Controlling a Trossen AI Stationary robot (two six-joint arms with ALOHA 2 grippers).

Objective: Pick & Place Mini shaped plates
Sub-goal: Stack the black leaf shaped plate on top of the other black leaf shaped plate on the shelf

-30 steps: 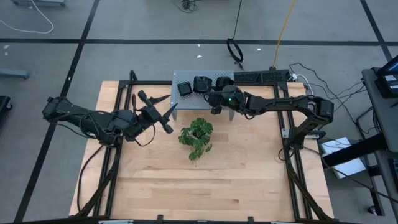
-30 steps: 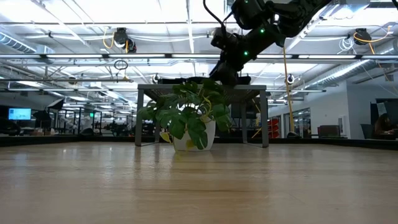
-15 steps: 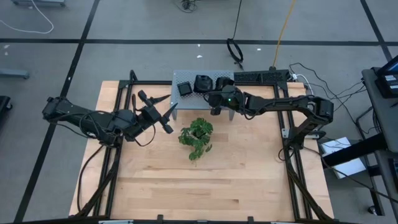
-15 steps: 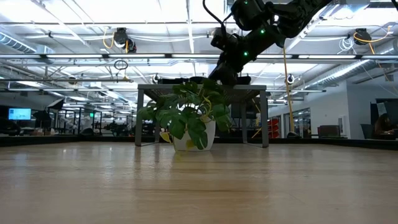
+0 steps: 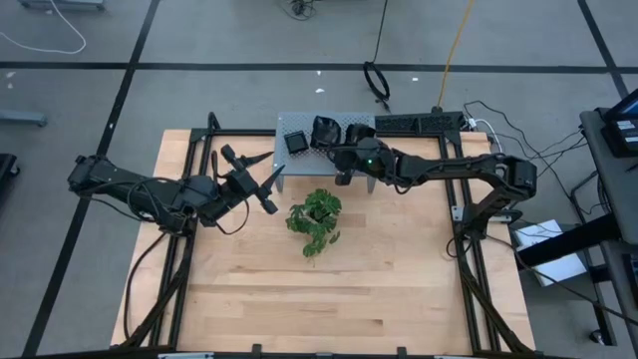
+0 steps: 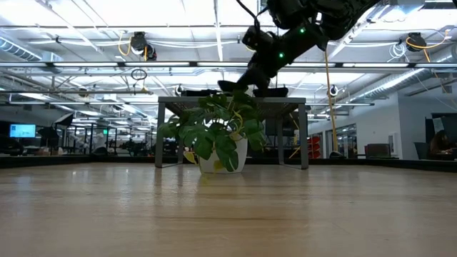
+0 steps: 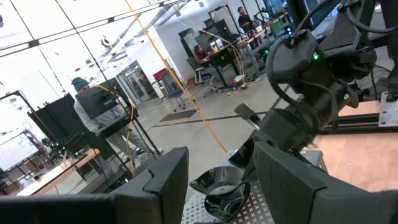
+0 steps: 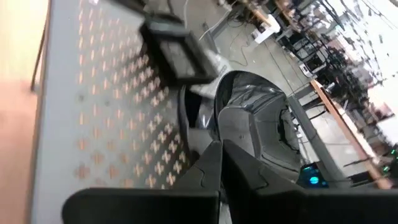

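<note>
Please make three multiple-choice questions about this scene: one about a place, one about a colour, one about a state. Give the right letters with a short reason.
1. Where is the grey perforated shelf?
A. at the table's far edge
B. at its near edge
C. on the floor

2. What colour are the small plates on the shelf?
A. white
B. black
C. red

3. How do the jaws of the right gripper stand?
A. wide open
B. shut
C. out of view

Answers: 1 A, the high view shows it behind the plant. 2 B, they look glossy black. 3 B, the right wrist view shows the fingers together.

Glossy black plates (image 5: pixel 311 135) atop shelf (image 5: pixel 286 124)
</note>
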